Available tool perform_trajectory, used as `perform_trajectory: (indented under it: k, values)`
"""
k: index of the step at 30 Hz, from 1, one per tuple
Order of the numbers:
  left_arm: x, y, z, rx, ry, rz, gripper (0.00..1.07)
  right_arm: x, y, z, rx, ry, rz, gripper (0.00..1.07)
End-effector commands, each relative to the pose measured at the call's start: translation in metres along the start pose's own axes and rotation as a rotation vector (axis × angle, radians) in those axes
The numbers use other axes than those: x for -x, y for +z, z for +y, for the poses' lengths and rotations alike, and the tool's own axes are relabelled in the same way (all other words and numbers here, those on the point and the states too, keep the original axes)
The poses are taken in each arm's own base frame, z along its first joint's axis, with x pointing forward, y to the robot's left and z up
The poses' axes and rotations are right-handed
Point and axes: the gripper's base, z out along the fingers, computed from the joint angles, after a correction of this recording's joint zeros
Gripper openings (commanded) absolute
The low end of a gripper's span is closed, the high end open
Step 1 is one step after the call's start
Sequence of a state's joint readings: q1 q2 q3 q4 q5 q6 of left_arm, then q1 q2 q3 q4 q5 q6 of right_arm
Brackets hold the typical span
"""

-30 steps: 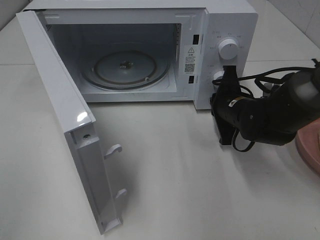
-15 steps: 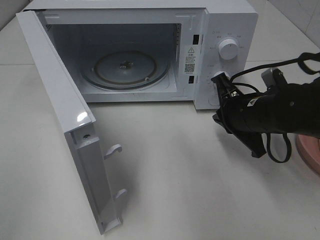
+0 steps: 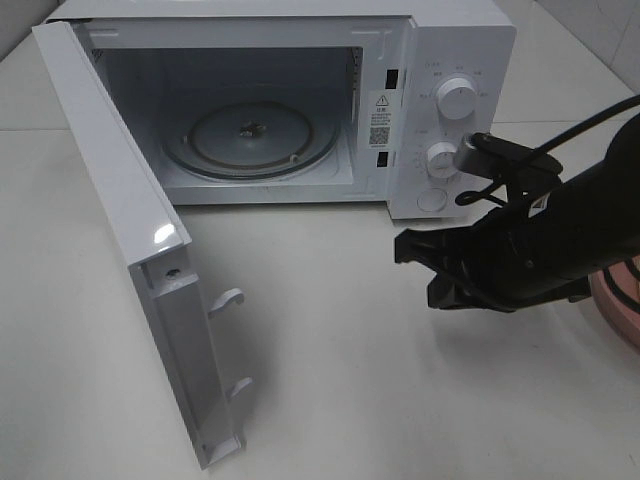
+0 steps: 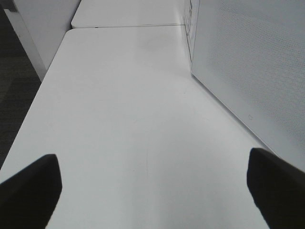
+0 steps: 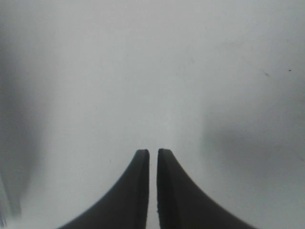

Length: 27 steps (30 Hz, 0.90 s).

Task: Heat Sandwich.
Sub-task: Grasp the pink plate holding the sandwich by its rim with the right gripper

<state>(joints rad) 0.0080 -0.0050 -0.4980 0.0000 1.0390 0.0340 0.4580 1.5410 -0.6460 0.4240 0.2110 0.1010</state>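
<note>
Exterior high view: a white microwave (image 3: 455, 45) stands on the white table (image 3: 330, 380) with its door (image 3: 120, 230) swung wide open, and the glass turntable (image 3: 250, 135) inside is bare. Two round knobs (image 3: 457, 98) sit on the control panel. The right gripper (image 3: 402, 247) hangs over the table just in front of that panel, pointing toward the open cavity. The rim of a pink plate (image 3: 620, 300) shows at the right edge. Where the sandwich lies cannot be told.

Left wrist view: the left gripper (image 4: 152, 195) is spread wide over bare tabletop with nothing between its fingers (image 4: 31, 191), and the microwave's perforated side wall is beside it.

Right wrist view: the right claw's fingers (image 5: 138, 191) stand almost together with a thin slit between them, gripping nothing.
</note>
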Motion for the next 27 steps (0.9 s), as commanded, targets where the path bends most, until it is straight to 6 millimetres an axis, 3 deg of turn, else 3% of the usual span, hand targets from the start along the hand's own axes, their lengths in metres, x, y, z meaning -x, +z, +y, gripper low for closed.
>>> perform_trajectory:
  k: [1, 11, 17, 22, 25, 27]
  values:
    - [0.000, 0.001, 0.000, -0.005, -0.002, 0.000, 1.06, -0.008, -0.011, -0.003, -0.025, -0.185, 0.085, 0.12]
    - [0.000, 0.001, 0.000, -0.005, -0.002, 0.000, 1.06, -0.016, -0.046, -0.010, -0.140, -0.408, 0.238, 0.16]
    - [0.000, 0.001, 0.000, -0.005, -0.002, 0.000, 1.06, -0.005, -0.059, -0.014, -0.178, -0.387, 0.298, 0.22]
    - [0.000, 0.001, 0.000, -0.005, -0.002, 0.000, 1.06, 0.011, -0.069, -0.024, -0.216, -0.364, 0.288, 0.39]
    - [0.000, 0.001, 0.000, -0.005, -0.002, 0.000, 1.06, 0.022, -0.077, -0.036, -0.253, -0.369, 0.272, 0.58]
    - [0.000, 0.001, 0.000, -0.005, -0.002, 0.000, 1.06, 0.025, -0.079, -0.039, -0.263, -0.373, 0.267, 0.64]
